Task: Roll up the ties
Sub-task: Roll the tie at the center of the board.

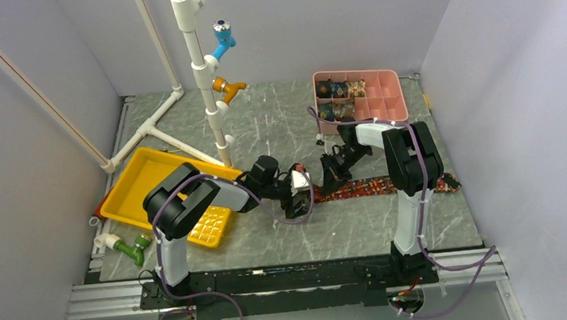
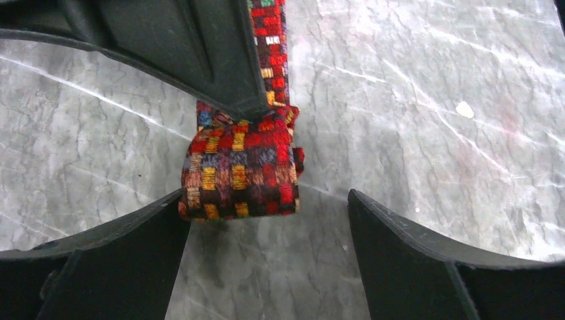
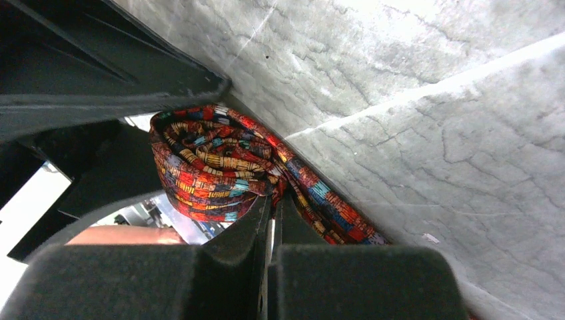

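My L claw (image 2: 265,200) gapes wide either side of the tie (image 2: 240,170)'s rolled end on the marble tabletop (image 2: 433,133). R claw (image 3: 271,203) is pinched tight on that roll. Rest of strip lies flat.

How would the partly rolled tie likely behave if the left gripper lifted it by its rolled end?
The tie would probably droop, since its unrolled strip lies limp on the table. The roll looks loose and uneven, so it may unwind.

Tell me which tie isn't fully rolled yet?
The tie lying on the table: mostly a flat strip, one end curled. The other ties sit as small rolls in the pink compartment box.
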Robot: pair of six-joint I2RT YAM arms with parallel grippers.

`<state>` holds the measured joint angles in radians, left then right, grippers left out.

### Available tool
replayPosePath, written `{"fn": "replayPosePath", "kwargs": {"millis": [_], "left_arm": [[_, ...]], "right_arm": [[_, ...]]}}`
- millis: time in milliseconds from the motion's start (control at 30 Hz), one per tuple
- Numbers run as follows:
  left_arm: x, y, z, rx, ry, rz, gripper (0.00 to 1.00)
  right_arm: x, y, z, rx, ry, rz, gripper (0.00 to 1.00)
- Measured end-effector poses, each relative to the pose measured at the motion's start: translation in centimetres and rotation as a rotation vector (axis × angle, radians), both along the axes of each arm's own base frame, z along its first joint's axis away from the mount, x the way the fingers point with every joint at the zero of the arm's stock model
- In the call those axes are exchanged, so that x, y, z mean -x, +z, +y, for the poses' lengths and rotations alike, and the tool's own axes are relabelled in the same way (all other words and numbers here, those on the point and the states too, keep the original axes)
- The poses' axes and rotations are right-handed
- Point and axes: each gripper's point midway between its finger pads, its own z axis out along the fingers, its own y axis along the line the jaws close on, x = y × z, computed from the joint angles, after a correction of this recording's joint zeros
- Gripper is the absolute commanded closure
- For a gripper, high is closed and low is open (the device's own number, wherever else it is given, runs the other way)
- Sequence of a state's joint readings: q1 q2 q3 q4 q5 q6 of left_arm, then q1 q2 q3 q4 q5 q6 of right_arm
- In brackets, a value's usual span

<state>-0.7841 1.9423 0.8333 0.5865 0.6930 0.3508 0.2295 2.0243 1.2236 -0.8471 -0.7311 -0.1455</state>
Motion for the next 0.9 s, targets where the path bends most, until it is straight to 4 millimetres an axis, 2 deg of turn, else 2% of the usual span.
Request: {"fn": "replayPosePath", "kwargs": {"millis": [167,300,367,467,533,600,667,800,900], "left_arm": [[-0.2,0.2,-1.6,0.054,0.037,0.051,0.21],[-0.7,0.3,-2.9,0.102,0.075,0.089,0.32],[-0.9,0.3,-3.3,0.117,0.089,0.1,0.4],[-1.3,0.3,-3.7,0.136,0.109,0.102,0.58],[-1.2,0.2,-3.8,0.134,0.109,0.104,0.65],[-1.0,0.1,-3.7,0.129,0.106,0.088,0.7],[-1.0,0.1,-3.5,0.115,0.105,0.06,0.7],[-0.7,0.1,-2.5,0.064,0.104,-0.019,0.72],[-0.5,-0.1,-1.7,0.03,0.103,-0.049,0.74]], "right_arm": [[0.1,0.0,0.0,-0.008,-0.011,-0.016,1.0],[0.1,0.0,0.1,-0.015,-0.026,-0.018,1.0],[0.1,0.0,0.1,-0.019,-0.034,-0.015,1.0],[0.1,0.0,0.3,-0.03,-0.043,-0.011,1.0],[0.0,0.0,0.4,-0.035,-0.05,-0.01,1.0],[-0.1,0.0,0.4,-0.038,-0.056,-0.008,0.91],[0.0,0.1,0.5,-0.045,-0.056,-0.006,0.8],[0.1,0.6,0.8,-0.076,-0.052,-0.003,0.72],[0.0,1.0,0.2,-0.084,-0.042,-0.012,0.72]]}}
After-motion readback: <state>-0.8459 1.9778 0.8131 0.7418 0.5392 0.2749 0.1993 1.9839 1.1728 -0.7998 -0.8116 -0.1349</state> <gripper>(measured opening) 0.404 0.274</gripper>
